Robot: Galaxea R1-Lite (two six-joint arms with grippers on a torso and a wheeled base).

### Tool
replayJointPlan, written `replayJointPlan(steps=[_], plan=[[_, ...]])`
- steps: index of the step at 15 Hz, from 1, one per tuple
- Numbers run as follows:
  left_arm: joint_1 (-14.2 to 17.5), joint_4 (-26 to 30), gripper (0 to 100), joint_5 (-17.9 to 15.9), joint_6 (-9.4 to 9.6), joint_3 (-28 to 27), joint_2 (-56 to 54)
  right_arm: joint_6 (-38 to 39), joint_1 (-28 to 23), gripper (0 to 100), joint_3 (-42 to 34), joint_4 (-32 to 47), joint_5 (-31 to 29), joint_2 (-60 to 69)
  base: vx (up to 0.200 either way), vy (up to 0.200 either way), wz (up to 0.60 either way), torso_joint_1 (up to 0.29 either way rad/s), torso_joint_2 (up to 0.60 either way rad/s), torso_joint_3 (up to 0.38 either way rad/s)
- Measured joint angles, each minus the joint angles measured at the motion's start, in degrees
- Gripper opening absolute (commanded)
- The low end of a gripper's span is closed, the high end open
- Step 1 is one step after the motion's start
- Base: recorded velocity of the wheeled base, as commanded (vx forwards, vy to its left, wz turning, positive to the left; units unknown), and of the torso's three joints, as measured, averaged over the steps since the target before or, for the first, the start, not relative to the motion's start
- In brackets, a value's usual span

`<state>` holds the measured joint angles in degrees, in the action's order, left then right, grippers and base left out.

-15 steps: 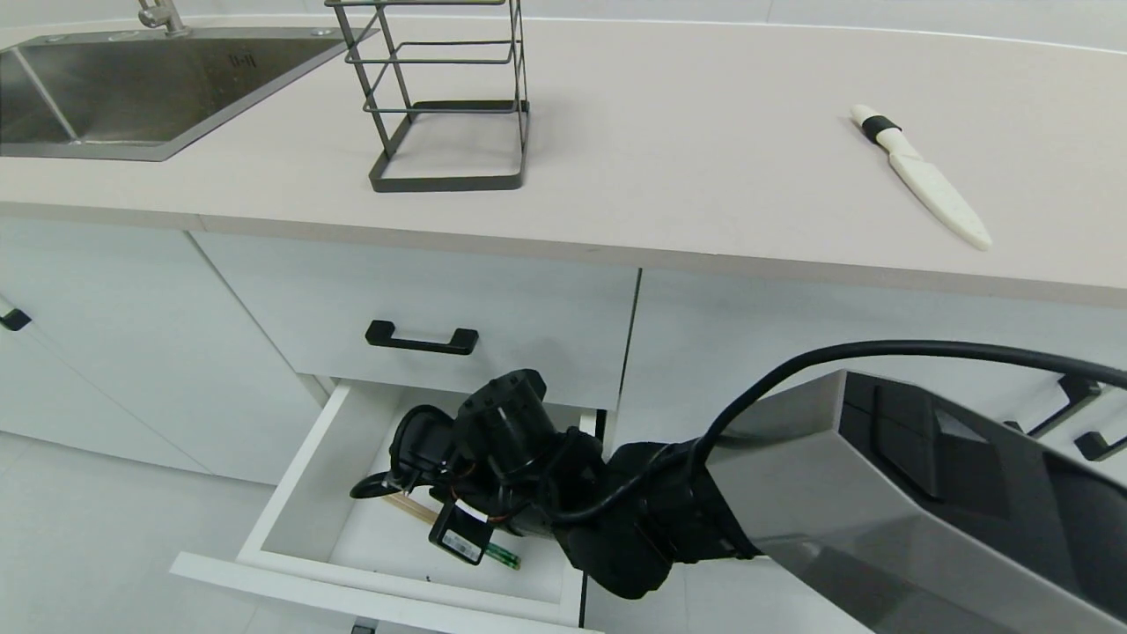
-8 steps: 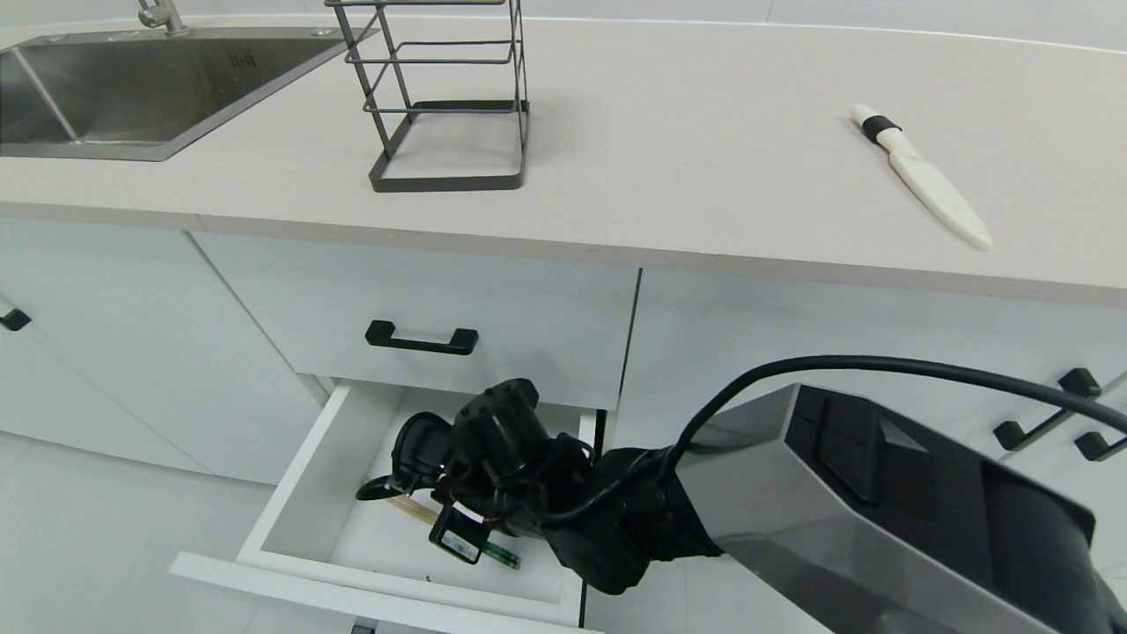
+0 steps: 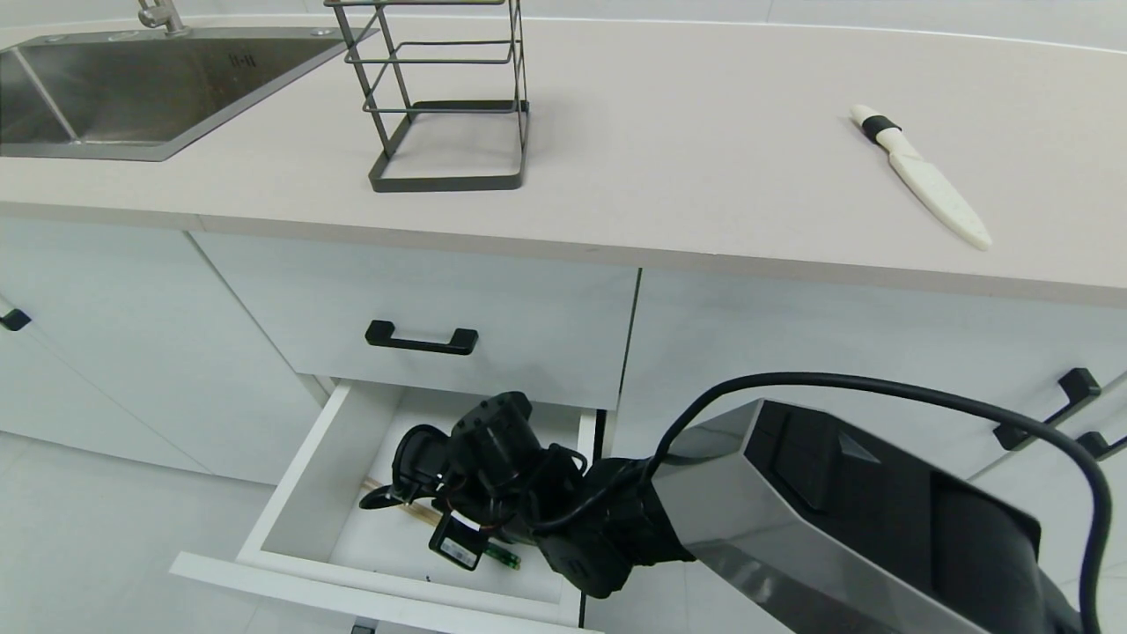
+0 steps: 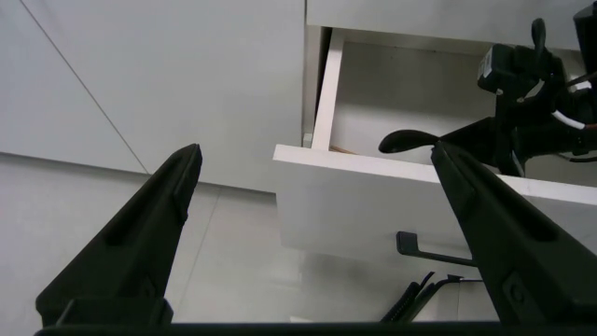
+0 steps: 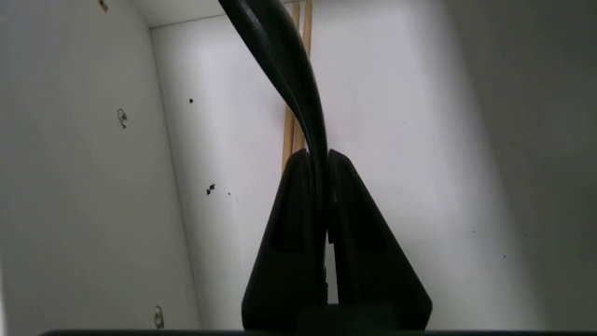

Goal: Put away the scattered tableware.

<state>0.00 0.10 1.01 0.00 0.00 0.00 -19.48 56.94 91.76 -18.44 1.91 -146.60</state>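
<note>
You see the right gripper (image 5: pixel 327 168) clamped tight on a slim, curved black spoon (image 5: pixel 295 79) inside the open drawer (image 3: pixel 290 480); the left gripper (image 4: pixel 315 154) is spread wide, holding nothing.

Right gripper (image 5: pixel 327 163), held low and forward, is pinched tight on a black spoon (image 5: pixel 291 75); left gripper (image 4: pixel 315 154) hangs with fingers spread wide.

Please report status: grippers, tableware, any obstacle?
Right gripper shut on black spoon, inside open drawer, over chopsticks. Left gripper open, outside drawer front. White knife on countertop. No obstacle seen.
</note>
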Motion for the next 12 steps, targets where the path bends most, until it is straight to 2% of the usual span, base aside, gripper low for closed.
replayJointPlan(steps=[12], plan=[[0.0, 0.0, 100, 0.0, 0.00, 0.0, 0.0, -0.1, -0.2, 0, 4.0, 0.7, 0.1, -3.6, 0.000, 0.000, 0.00, 0.000, 0.00, 0.000]])
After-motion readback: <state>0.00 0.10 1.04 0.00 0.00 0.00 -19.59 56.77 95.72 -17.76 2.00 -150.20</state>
